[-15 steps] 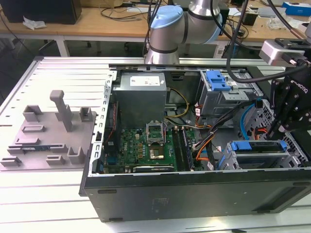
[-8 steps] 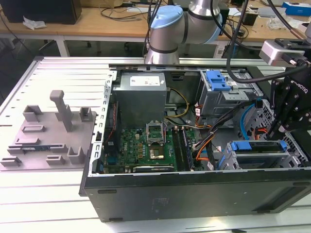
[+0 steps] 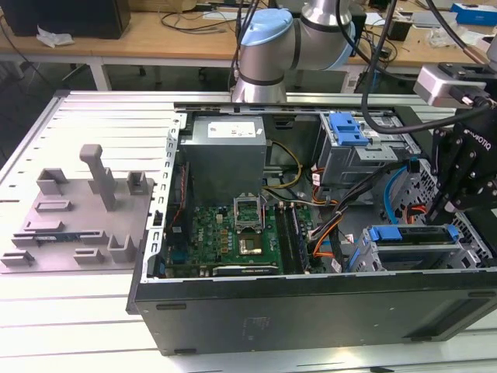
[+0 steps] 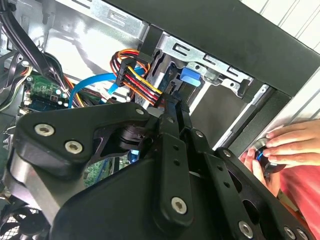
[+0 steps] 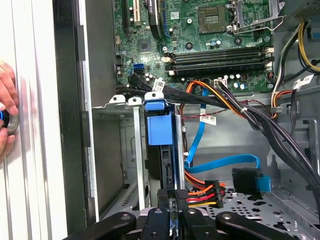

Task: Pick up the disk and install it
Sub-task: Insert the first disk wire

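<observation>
The disk [image 3: 408, 233], silver in a blue plastic bracket, sits on edge in the metal drive cage [image 3: 466, 249] at the case's corner, on the exterior view's right. In the first wrist view the disk's blue bracket [image 5: 159, 125] stands between the cage walls. In the second wrist view its blue tab [image 4: 190, 77] shows past the fingers. My gripper [image 3: 444, 208] hangs right over the disk's end. The black fingers [image 5: 167, 200] are drawn together, gripper [image 5: 173, 196] shut, tips at the disk's end beside the power plug. Gripper [image 4: 172, 107] shows the same closed pair. Whether they touch the disk I cannot tell.
The open computer case [image 3: 311, 303] holds a grey power supply box [image 3: 225, 159], a green motherboard [image 3: 233, 233] and a second grey cage with a blue tab [image 3: 349, 128]. Cable bundles [image 5: 235, 110] and a blue cable [image 5: 220, 161] run beside the disk. A person's hand [image 4: 290, 145] rests outside the case.
</observation>
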`<state>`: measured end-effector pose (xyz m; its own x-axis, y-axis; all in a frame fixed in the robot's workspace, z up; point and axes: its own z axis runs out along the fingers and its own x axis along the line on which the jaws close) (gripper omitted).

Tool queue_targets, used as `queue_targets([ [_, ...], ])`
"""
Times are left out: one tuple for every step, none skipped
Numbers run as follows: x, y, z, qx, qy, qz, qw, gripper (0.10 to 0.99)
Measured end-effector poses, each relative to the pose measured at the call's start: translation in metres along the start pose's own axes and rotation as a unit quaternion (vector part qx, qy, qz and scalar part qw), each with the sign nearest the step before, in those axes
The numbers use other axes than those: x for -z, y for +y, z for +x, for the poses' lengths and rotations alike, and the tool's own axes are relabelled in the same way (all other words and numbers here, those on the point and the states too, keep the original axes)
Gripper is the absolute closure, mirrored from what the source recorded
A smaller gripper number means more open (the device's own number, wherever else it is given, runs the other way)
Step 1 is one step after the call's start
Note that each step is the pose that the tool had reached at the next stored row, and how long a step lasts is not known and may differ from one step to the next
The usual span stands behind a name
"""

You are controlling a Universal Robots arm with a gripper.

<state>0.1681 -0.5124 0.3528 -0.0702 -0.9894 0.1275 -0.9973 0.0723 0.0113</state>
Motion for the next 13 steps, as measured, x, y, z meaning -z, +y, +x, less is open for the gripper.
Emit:
queue_targets([
  [-0.0004, 0.0, 0.0, 0.0, 0.0, 0.0, 1.0, 0.922],
  [-0.0007, 0.0, -0.0001, 0.0, 0.0, 0.0, 1.0, 0.922],
  [-0.0009, 0.0, -0.0001, 0.0, 0.0, 0.0, 1.0, 0.922],
  [-0.0014, 0.0, -0.0002, 0.0, 0.0001, 0.0, 1.0, 0.922],
  [-0.0018, 0.0, -0.0002, 0.0, 0.0001, 0.0, 1.0, 0.922],
  [-0.0023, 0.0, -0.0003, 0.0, 0.0, 0.0, 1.0, 0.922],
  [-0.0027, 0.0, -0.0004, 0.0, 0.0, 0.0, 1.0, 0.922],
  [-0.0031, 0.0, -0.0004, 0.0, 0.0001, 0.0, 1.0, 0.922],
  [-0.0034, 0.0, -0.0004, 0.0, 0.0, 0.0, 1.0, 0.922],
  [-0.0036, 0.0, -0.0005, 0.0, 0.0, 0.0, 1.0, 0.922],
  [-0.0038, 0.0, -0.0005, 0.0, 0.0, 0.0, 1.0, 0.922],
  [-0.0041, 0.0, -0.0005, 0.0, 0.0001, 0.0, 1.0, 0.922],
  [-0.0046, -0.0001, -0.0006, 0.0, 0.0001, 0.0, 1.0, 0.922],
])
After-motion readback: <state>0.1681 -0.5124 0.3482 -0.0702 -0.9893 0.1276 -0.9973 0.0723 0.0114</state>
